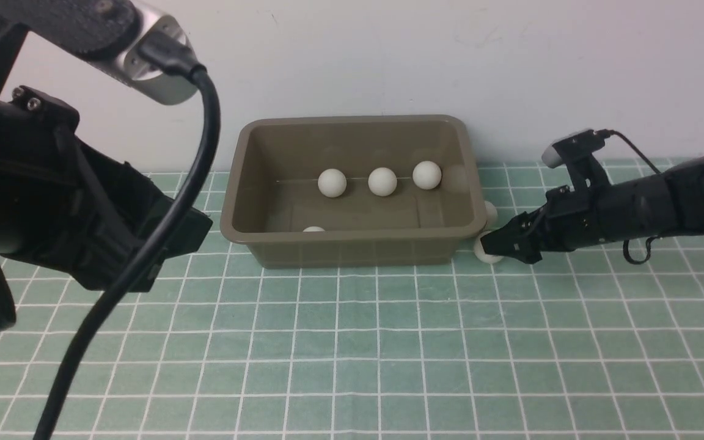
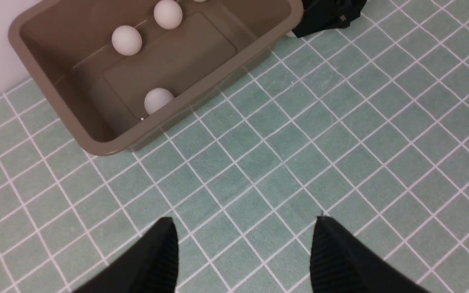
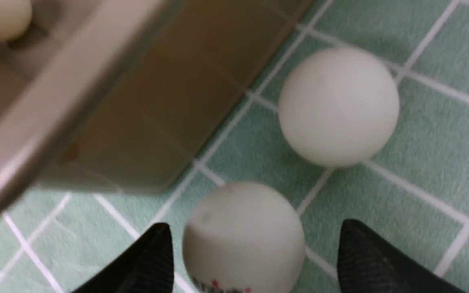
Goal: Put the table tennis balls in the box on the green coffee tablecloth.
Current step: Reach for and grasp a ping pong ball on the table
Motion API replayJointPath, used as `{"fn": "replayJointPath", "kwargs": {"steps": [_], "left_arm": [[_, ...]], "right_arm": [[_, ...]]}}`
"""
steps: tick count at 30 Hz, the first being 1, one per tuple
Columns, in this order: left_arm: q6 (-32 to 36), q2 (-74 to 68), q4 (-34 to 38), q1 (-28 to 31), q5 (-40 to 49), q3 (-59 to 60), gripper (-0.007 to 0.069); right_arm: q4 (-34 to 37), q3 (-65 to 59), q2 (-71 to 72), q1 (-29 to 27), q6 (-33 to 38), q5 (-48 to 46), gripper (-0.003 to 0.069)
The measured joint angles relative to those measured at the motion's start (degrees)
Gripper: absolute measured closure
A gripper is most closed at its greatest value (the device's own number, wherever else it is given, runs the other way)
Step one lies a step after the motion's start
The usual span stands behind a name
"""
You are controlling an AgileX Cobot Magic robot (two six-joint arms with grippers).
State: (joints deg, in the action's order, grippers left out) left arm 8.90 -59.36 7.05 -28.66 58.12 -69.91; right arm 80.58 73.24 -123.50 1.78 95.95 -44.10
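Olive-brown plastic, the box [image 1: 352,247] sits on the green coffee tablecloth [image 1: 388,342] at the table's far edge, about midway along it. Four table tennis balls [image 1: 382,181] lie inside: three in a row toward its far wall, one against its near wall. Two more rest on the tablecloth by the box's near right corner. The right tool [image 3: 255,226] lies low there, its fingers spread either side of the nearer ball [image 3: 242,240] and not closed on it; the farther ball [image 3: 338,106] sits just beyond. The left tool [image 2: 244,221] hangs over bare tablecloth toward the left edge, fingers apart, holding nothing.
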Motion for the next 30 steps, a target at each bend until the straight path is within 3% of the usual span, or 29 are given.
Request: {"fn": "replayJointPath", "kwargs": {"steps": [6, 15, 24, 30], "left_arm": [[0.00, 0.00, 0.02, 0.00, -0.12, 0.00, 0.0230], [0.00, 0.00, 0.02, 0.00, -0.23, 0.00, 0.0230], [0.00, 0.00, 0.02, 0.00, -0.29, 0.00, 0.0230], [0.00, 0.00, 0.02, 0.00, -0.65, 0.00, 0.0230]], "right_arm": [[1.72, 0.00, 0.00, 0.00, 0.11, -0.05, 0.0324], [1.61, 0.00, 0.36, -0.38, -0.70, -0.63, 0.0321], [-0.15, 0.00, 10.95, -5.23, -5.16, -7.57, 0.0321], [1.98, 2.77, 11.82, -0.33, -6.22, -12.45, 0.0321]]}}
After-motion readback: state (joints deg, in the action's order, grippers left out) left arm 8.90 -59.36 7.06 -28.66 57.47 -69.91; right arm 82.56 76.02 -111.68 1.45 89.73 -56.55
